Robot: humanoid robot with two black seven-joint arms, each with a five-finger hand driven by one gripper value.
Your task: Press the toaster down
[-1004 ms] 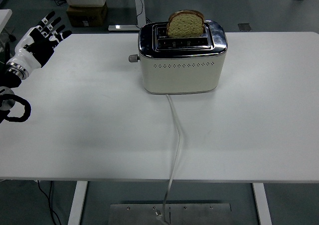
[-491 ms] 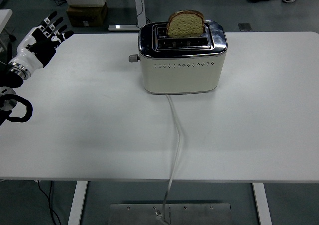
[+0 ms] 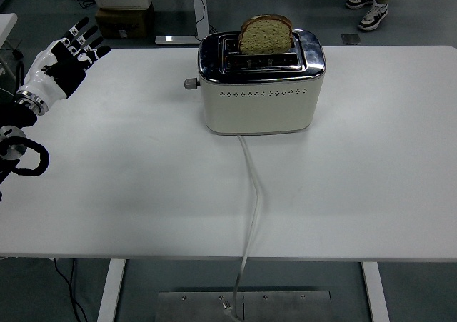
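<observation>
A cream toaster [image 3: 259, 99] with a chrome top stands at the back middle of the white table [image 3: 143, 186]. A slice of bread [image 3: 265, 34] sticks up out of a slot. Its grey lever knob [image 3: 190, 83] is on the left end, in the raised position. My left hand [image 3: 63, 63] hovers over the table's far left corner, fingers spread and empty, well left of the knob. The right arm is out of view.
The toaster's white cord [image 3: 251, 193] runs from its front down over the table's near edge. A person's shoes [image 3: 370, 9] show on the floor at the top right. A cardboard box [image 3: 124, 21] sits on the floor behind the table.
My left hand has moved slightly right toward the toaster. The person's shoes have shifted at the top right. The toaster and bread have not moved.
</observation>
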